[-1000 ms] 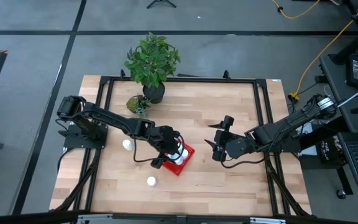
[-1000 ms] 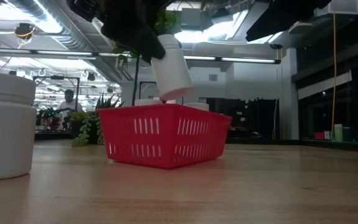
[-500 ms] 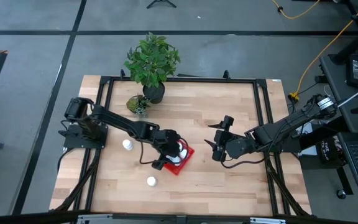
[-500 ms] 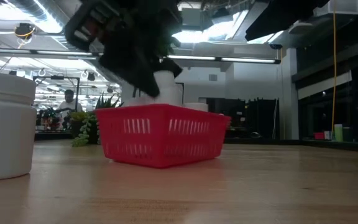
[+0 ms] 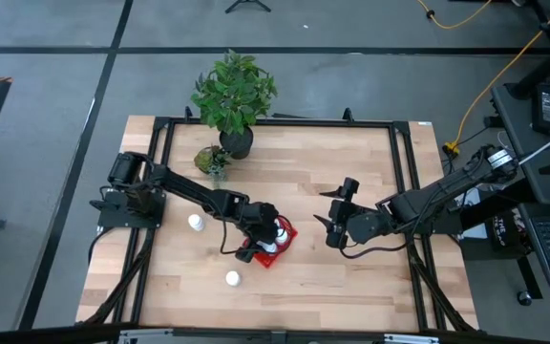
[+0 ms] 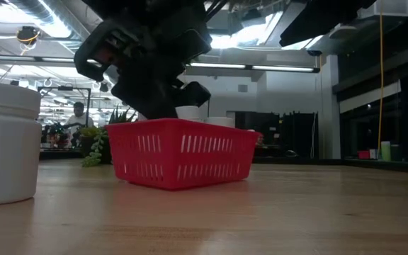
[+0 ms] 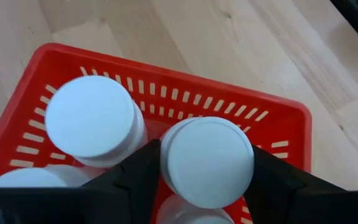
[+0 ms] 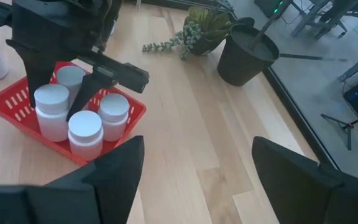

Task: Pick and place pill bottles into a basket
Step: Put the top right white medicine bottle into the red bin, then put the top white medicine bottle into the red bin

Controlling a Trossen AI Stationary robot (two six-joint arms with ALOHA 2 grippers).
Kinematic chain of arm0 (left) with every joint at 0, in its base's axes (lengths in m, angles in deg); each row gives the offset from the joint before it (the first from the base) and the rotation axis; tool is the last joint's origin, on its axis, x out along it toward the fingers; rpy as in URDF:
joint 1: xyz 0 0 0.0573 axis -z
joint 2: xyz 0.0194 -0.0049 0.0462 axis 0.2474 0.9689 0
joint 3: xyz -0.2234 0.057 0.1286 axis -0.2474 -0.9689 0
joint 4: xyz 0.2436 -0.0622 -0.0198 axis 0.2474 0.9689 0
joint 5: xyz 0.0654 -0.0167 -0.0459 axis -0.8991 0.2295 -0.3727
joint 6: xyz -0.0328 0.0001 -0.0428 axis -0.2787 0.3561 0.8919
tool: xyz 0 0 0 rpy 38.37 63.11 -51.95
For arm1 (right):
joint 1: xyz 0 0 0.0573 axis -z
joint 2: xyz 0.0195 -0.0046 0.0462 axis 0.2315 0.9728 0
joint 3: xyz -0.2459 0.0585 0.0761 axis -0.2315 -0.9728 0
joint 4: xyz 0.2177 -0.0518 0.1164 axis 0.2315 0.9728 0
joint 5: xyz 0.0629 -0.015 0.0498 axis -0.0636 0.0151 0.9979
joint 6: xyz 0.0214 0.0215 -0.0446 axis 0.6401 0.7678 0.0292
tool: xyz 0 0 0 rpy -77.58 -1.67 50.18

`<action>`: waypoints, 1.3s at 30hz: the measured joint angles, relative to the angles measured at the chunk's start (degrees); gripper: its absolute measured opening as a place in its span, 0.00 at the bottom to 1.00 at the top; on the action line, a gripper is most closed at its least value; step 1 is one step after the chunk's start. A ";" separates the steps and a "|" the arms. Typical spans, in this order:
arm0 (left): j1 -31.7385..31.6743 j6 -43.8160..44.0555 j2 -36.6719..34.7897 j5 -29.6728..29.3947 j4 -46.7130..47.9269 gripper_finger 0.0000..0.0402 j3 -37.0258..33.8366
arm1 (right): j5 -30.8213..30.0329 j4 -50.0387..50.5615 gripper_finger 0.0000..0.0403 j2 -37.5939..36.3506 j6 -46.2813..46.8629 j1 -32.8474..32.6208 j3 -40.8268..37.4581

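Note:
The red basket (image 7: 278,118) stands mid-table (image 5: 285,245) with three white pill bottles (image 8: 84,132) upright in it. My left gripper (image 7: 207,171) hangs over the basket (image 6: 183,152), letting go of another pill bottle (image 7: 207,158) that is down among them. Only that bottle's top (image 6: 190,112) shows above the rim in the low view. Two more pill bottles stand on the wood left of the basket (image 5: 196,222) and toward the near edge (image 5: 233,279). My right gripper (image 5: 321,208) hovers open, right of the basket. My left gripper is releasing the pill bottle at its capped top, one dark finger (image 7: 135,180) on each side of the cap's edge (image 7: 166,165). The fingers slant down from above, coming from the table's left side. The bottle stands upright inside the basket; the basket wall hides its bottom.
A potted plant (image 5: 237,141) and a small trailing succulent (image 5: 212,161) stand at the far edge. The near bottle looms large at the left of the low view (image 6: 6,142). Bare wood lies in front of my right gripper (image 8: 194,180).
My left gripper has gone down toward the basket with the pill bottle. The bottle hung tilted above the rim a second ago; now it stands upright inside, with just its top showing above the rim. My right arm has kept still.

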 joint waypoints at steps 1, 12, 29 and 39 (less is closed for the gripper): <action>0.00 0.00 -0.10 -0.02 0.07 0.49 0.00 | 0.00 0.00 0.74 0.00 0.01 0.00 0.00; 0.02 0.00 -0.16 -0.06 0.10 0.61 0.00 | 0.01 -0.01 0.74 0.00 0.01 0.01 0.00; 0.00 -2.54 -5.26 -0.79 16.57 0.69 9.48 | 0.11 -0.73 0.74 0.04 0.17 0.01 -0.88; 0.05 1.38 -16.59 -1.03 23.62 0.68 10.47 | 11.02 -17.61 0.74 0.04 -7.29 0.02 -6.87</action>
